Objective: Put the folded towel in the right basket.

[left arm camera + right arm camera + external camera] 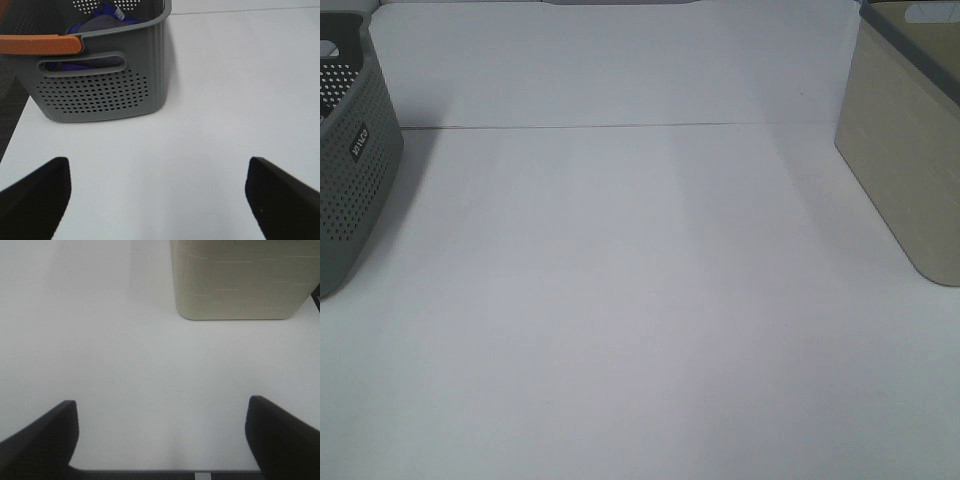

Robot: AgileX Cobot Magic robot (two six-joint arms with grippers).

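Note:
The right basket (pixel 910 150) is beige and stands at the table's right edge; it also shows in the right wrist view (pixel 240 280). No folded towel lies on the table in any view. A blue and grey cloth (pixel 102 22) lies inside the grey perforated left basket (pixel 100 90); I cannot tell whether it is the towel. My left gripper (pixel 157 172) is open and empty above the table, in front of the grey basket. My right gripper (pixel 161 410) is open and empty above the table, in front of the beige basket. Neither gripper shows in the exterior view.
The grey basket (pixel 350 160) stands at the table's left edge and has an orange handle (pixel 40 44). The white table (pixel 640 300) stretches between the two baskets. A seam (pixel 620 126) runs across its far part.

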